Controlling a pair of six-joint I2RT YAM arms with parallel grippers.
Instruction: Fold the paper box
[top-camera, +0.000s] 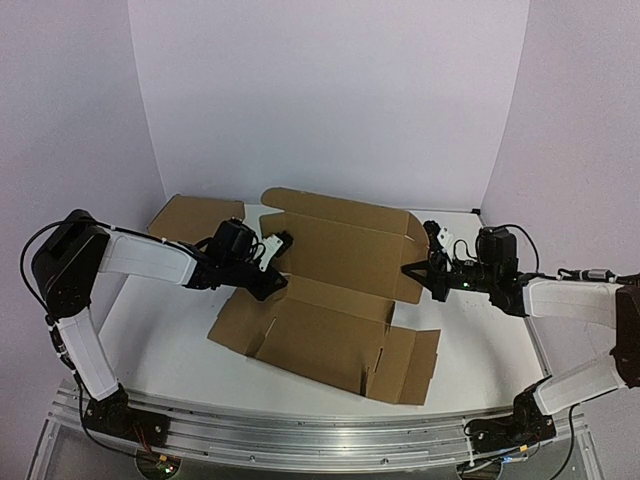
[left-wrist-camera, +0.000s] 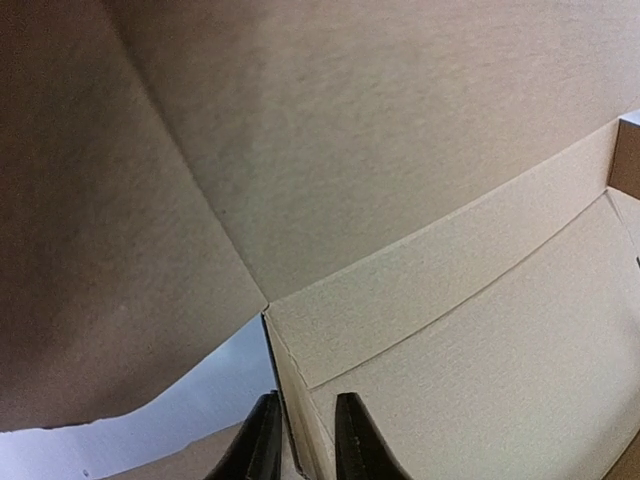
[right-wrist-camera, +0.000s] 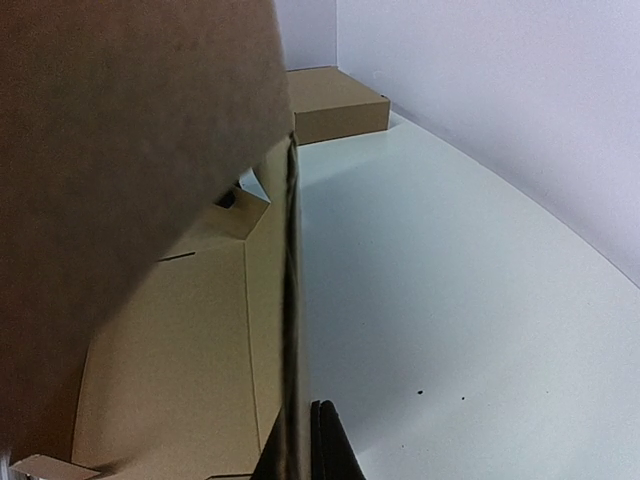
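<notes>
Left wrist | left fingers (left-wrist-camera: 352, 445) straddle paper box (left-wrist-camera: 450, 350) wall, near-closed (grip unclear) | right fingers (right-wrist-camera: 328, 445) pinch opposite wall

Soft, even light from above fills the overhead view. The plain brown cardboard die-cut box (top-camera: 330, 330) casts only faint shadows on the white table (top-camera: 170, 335). In both wrist views the upper left cardboard looms dim and blurred, probably too close for focus.

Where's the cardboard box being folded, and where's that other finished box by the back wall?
the paper box (top-camera: 325, 340): top view, on its flat front panel.
the finished box (right-wrist-camera: 325, 88): right wrist view, on its top face.
</notes>
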